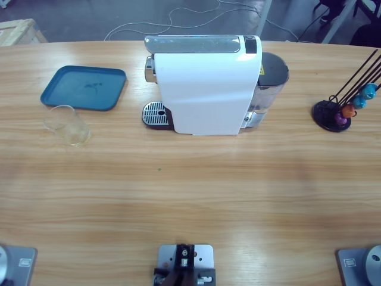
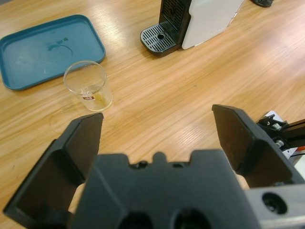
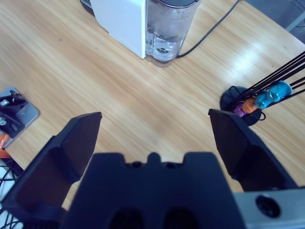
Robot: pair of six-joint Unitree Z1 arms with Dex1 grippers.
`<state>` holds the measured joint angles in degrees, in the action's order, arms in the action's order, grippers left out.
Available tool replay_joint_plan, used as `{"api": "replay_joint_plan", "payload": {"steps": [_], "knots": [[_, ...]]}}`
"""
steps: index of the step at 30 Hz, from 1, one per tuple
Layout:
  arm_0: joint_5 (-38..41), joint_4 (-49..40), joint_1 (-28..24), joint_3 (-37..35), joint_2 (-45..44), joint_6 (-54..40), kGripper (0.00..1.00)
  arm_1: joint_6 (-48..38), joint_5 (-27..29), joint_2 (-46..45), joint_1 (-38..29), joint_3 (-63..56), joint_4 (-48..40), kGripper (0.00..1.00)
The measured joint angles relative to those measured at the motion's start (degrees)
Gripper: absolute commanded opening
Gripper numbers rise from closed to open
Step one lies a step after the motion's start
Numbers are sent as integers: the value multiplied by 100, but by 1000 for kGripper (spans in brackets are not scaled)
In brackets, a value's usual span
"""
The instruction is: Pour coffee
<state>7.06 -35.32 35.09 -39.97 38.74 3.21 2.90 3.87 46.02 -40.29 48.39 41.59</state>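
White coffee machine (image 1: 205,89), silver top; teal-blue tray (image 1: 84,87); clear glass (image 1: 66,124); light wood-grain table (image 1: 190,196); black end effectors.

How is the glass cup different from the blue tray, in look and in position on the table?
The glass cup is clear and see-through, while the blue tray is opaque teal. The cup is round and stands upright with tall walls; the tray is a flat rounded rectangle with a low rim. The cup stands nearer the table's front edge, the tray behind it. Both rest on the wooden table, left of the white coffee machine, and neither holds coffee.
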Motion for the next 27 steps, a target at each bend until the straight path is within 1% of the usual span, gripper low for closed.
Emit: {"api": "replay_joint_plan", "payload": {"steps": [11,12,15,17,19,22,25,27], "knots": [[0,60,0,-47,79,13,1000,0,17,0,0,0,0,1000],[0,83,-1,-213,198,47,1000,0,17,0,0,-1,0,1000],[45,129,1,-1346,1070,289,1000,0,18,0,4,-4,-2,1000],[132,156,3,-2142,1809,713,991,0,18,0,6,-5,-3,1000],[210,232,2,-2660,2460,1373,975,0,18,0,7,-5,-3,1000],[553,722,-1,-2911,3232,2570,973,0,18,0,7,-5,-3,1000],[1278,1486,0,-2933,4052,3678,964,0,18,0,7,-5,-4,1000],[1617,2051,-3,-2941,4565,4159,912,0,18,0,7,-5,-4,1000]]}}
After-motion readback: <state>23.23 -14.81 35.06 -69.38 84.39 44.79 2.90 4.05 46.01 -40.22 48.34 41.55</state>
